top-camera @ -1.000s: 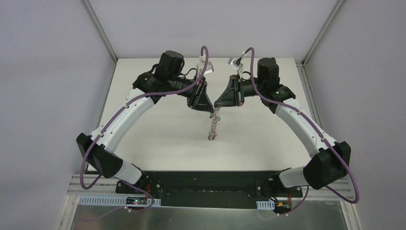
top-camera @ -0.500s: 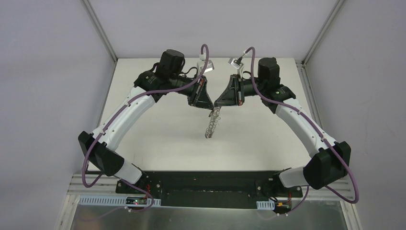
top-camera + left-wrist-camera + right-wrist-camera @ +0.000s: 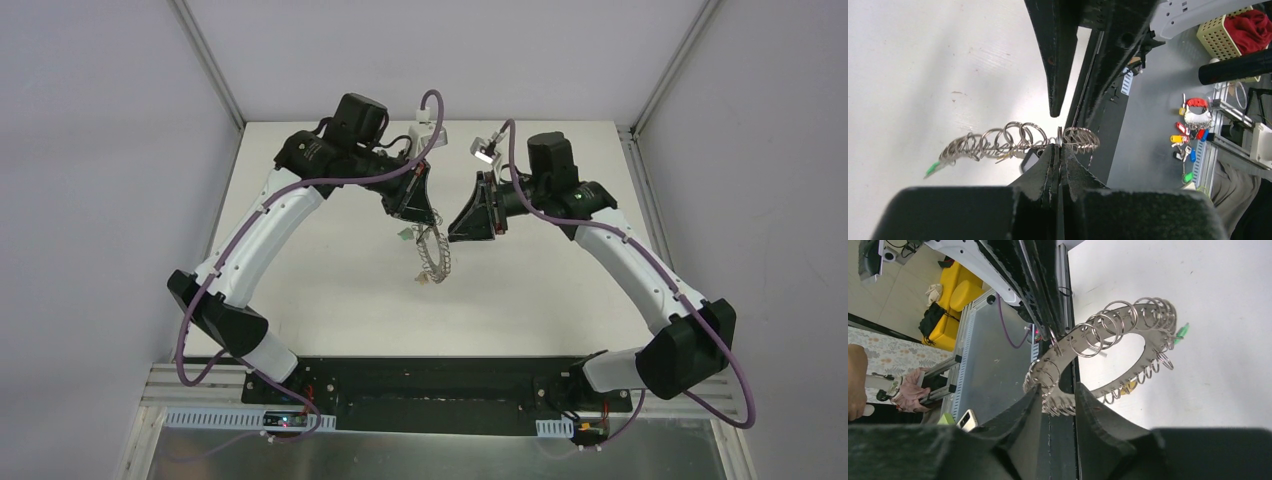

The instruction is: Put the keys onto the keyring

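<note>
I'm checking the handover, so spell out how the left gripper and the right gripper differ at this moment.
The left gripper has its jaws pressed shut, while the right gripper has its jaws apart. The left gripper pinches one wire ring of the keyring. The right gripper has nothing in its gap, its fingertips just clear of the keyring. What they share: both are at the same keyring, facing each other across it.
</note>
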{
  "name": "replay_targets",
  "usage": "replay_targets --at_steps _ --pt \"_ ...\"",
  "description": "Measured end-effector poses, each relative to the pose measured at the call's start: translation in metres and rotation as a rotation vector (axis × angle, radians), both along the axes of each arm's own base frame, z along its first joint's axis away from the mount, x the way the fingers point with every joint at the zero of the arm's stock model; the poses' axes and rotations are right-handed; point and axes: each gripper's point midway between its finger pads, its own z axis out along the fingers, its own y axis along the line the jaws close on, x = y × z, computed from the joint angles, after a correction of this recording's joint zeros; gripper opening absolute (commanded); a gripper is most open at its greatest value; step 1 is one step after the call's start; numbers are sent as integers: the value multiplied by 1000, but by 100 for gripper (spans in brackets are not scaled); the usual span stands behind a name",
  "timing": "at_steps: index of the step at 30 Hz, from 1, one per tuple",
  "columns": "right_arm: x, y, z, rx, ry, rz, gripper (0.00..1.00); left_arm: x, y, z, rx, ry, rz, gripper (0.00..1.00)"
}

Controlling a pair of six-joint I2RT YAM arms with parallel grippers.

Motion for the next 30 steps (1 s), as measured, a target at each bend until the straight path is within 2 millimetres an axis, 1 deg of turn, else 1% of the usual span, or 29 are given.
replay_targets --at_steps 2,4,8,11,15,17,20,25,30 --pt "-1 0 1 -4 -3 3 45 -2 1 -3 12 3 -7 0" --pt "-1 0 5 -3 -19 2 49 -4 1 -4 16 0 -17 0" --pt "1 -1 18 -1 -61 -2 53 -9 2 -6 19 10 -42 0" --pt "3 -1 29 5 -110 -3 56 -18 2 -10 32 51 -64 0" --pt "2 -1 29 1 -131 1 56 -25 -4 -16 55 141 -101 0" --pt "1 0 28 -5 -129 5 55 -29 -6 -22 67 189 -111 0" --pt "-3 2 26 -6 -129 18 50 -34 -8 -27 67 260 -104 0" --pt "-10 5 18 -14 -107 39 43 -39 -13 -29 55 331 -97 0" --pt "-16 9 10 -22 -84 63 37 -40 -15 -26 38 351 -95 0"
